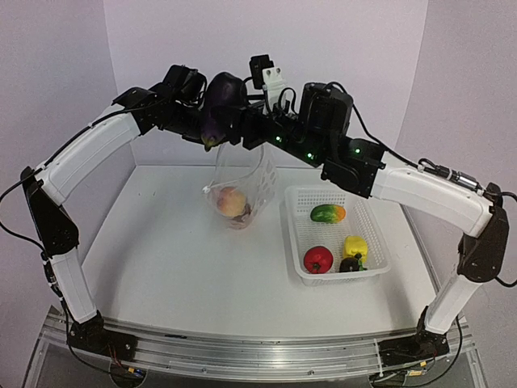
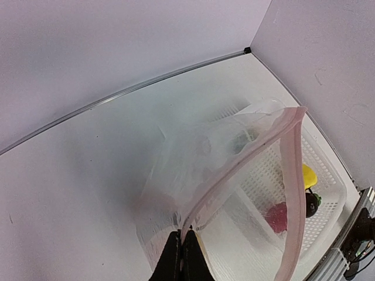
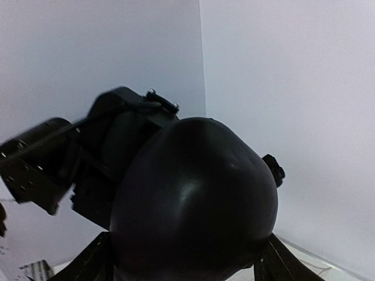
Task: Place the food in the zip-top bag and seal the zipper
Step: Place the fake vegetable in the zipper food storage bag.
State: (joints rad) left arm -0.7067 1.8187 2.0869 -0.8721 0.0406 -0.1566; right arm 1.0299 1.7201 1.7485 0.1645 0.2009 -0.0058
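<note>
Starting nearest the near edge of the worktop, right of centre, a white mesh basket holds four pieces of food: a red pomegranate and a dark mangosteen at its near end, a yellow pepper just behind the mangosteen, and a green-orange mango at its far end. Left of the basket, at the worktop centre, the clear bag hangs upright with its mouth uppermost. A peach lies in the bottom of the bag, with a small dark item against it that cannot be identified. The left gripper has its fingers pressed together on the bag's mouth edge, pinching the pink-tinted zipper. In the left wrist view the zipper strip loops away from the fingers and the mouth gapes, unsealed. Above the bag, toward the far edge, the right gripper clamps the purple eggplant between its fingers. The eggplant is in the air over the bag mouth, clear of the worktop.
</note>
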